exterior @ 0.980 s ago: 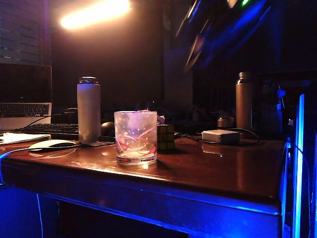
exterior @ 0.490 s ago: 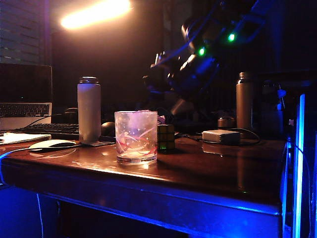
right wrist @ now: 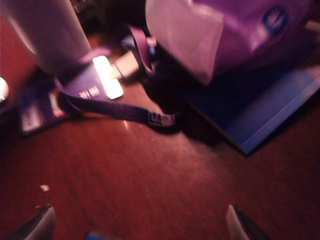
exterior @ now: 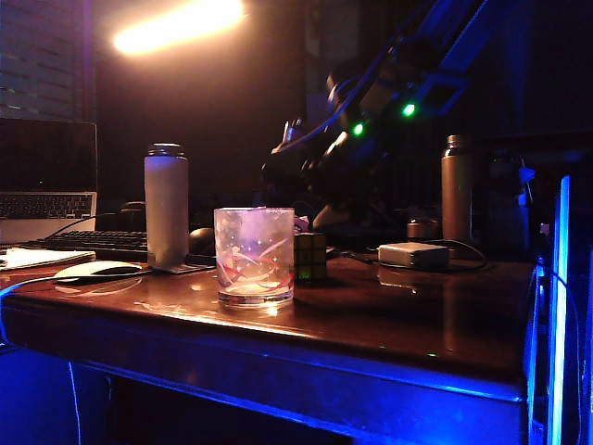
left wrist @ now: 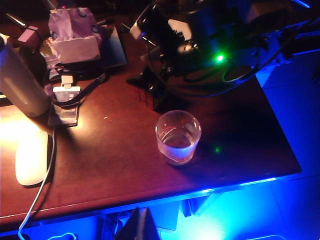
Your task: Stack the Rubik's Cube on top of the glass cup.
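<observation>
The glass cup (exterior: 254, 256) stands upright near the table's front edge, clear with red and white swirls; in the left wrist view the cup (left wrist: 178, 136) looks empty. The Rubik's Cube (exterior: 310, 257) sits on the table just behind and right of it, close beside the glass. My right arm (exterior: 324, 158) hangs low over the cube, reaching in from the upper right. The right gripper (right wrist: 140, 225) is open, fingertips (right wrist: 42, 222) wide apart above bare wood. My left gripper (left wrist: 141, 223) is shut, off the table's front edge.
A tall white bottle (exterior: 166, 204) stands left of the cup, with a mouse (exterior: 93, 270), keyboard (exterior: 93, 241) and laptop (exterior: 46, 176) further left. A brown bottle (exterior: 456, 188) and white adapter (exterior: 414, 255) are at the right. A lanyard (right wrist: 115, 110), purple bag (right wrist: 225, 35) and blue book (right wrist: 260, 110) lie behind.
My right arm has swung down from the upper right to just above and behind the cube. Cup, cube and the other objects have stayed in place.
</observation>
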`<control>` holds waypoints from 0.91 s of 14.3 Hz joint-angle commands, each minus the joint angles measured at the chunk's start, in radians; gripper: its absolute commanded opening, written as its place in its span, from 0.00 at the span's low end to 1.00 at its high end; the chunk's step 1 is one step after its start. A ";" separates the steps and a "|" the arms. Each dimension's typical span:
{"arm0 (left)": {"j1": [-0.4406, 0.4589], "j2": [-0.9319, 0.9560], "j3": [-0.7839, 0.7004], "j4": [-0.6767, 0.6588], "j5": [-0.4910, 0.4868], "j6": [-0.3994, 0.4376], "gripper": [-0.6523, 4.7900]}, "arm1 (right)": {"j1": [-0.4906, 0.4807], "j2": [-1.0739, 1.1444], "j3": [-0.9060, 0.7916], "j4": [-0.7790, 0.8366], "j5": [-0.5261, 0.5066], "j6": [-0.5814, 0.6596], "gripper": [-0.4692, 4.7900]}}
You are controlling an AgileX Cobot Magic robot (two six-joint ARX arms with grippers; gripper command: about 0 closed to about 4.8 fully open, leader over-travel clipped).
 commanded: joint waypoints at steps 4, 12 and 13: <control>-0.001 -0.002 0.005 0.020 0.007 0.000 0.11 | 0.003 0.018 0.031 -0.089 0.014 0.011 1.00; -0.001 -0.002 0.005 0.016 0.007 0.000 0.11 | 0.004 0.055 0.032 -0.114 0.021 0.011 0.93; -0.001 -0.002 0.005 0.014 0.007 0.000 0.11 | 0.004 0.055 0.035 -0.118 0.021 0.011 0.76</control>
